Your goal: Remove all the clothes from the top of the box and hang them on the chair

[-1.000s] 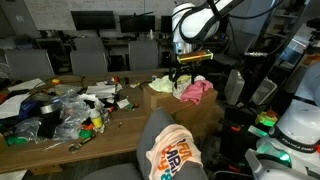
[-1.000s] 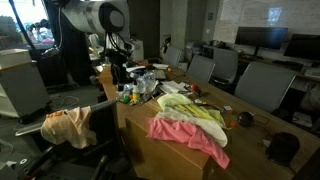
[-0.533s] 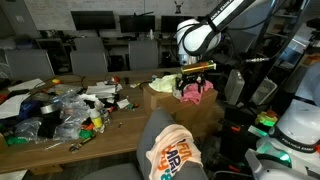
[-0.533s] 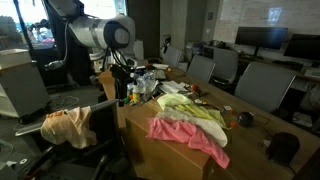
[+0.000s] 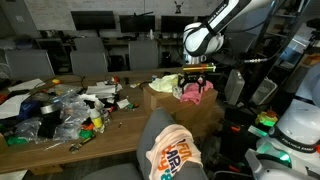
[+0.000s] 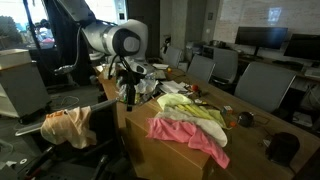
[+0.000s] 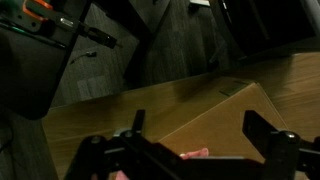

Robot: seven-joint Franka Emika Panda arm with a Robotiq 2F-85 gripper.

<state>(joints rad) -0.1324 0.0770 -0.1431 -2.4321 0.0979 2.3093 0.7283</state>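
Gripper seen in wrist view: two dark fingers set far apart, nothing between them. Jaws wide, empty.

Below the fingers in wrist view: brown cardboard box, one corner toward the dark floor. Sliver of pink cloth at the lower edge between the fingers. No contact visible.

Exterior views: gripper hangs just above the pink garment, pointing down; it sits toward the pink garment's end of the box, away from the clutter. Whether the fingertips touch cloth, cannot tell.

Clothes on box top:
- pink garment, spread flat, one corner draped toward the near edge
- pale yellow garment, just behind the pink, overlapping it
- yellowish bundle beside the pink

Chair, grey padded, rounded backrest, close to the camera. Peach garment with orange-and-blue print draped over the backrest. The same garment hangs off the chair beside the box.

Long wooden table next to the box, strewn with clear plastic bags and small clutter. Darker office chairs and monitors behind.
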